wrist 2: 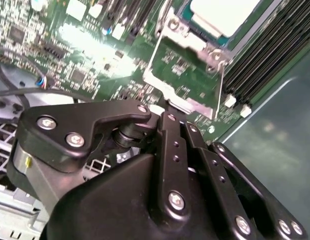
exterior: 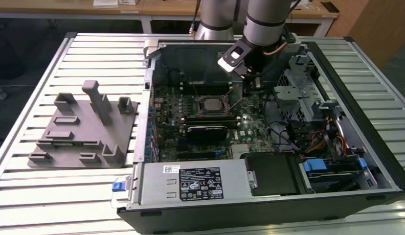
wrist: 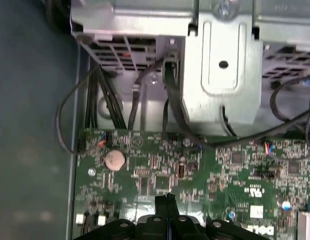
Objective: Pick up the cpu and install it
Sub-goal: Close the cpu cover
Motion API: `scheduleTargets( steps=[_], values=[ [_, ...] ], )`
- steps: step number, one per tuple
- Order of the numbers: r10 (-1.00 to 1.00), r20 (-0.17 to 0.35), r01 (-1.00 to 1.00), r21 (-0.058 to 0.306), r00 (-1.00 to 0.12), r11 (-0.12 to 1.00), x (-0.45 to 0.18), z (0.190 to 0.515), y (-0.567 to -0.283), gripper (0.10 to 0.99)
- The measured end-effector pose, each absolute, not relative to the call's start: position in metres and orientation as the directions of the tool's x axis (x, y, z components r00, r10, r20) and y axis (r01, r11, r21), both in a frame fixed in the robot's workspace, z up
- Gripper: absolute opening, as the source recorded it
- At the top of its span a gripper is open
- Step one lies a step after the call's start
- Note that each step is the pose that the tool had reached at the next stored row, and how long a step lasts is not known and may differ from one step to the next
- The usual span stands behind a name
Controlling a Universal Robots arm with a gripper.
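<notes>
Tool (exterior: 248,88) clenched, empty, low over motherboard (wrist: 145,175) beside socket. cpu (wrist 2: 222,14) sits in socket; retention frame (wrist 2: 167,75) looks swung open. Judged: seating done, frame not yet latched down.

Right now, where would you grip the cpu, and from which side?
Probably by two opposite edges, coming straight down from above. The cpu lies flat on the motherboard, metal top up, with the metal socket frame right beside it, so a sideways approach looks crowded.
</notes>
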State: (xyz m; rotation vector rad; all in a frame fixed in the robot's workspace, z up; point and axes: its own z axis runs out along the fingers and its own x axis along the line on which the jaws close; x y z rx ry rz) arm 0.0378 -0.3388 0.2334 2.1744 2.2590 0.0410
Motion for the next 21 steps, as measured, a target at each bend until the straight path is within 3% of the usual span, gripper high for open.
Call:
scheduleTargets(
  steps=[21],
  values=[
    [0.999,0.014,0.999,0.023,-0.037,0.037,-0.02,0.233,-0.339,0.106]
  ],
)
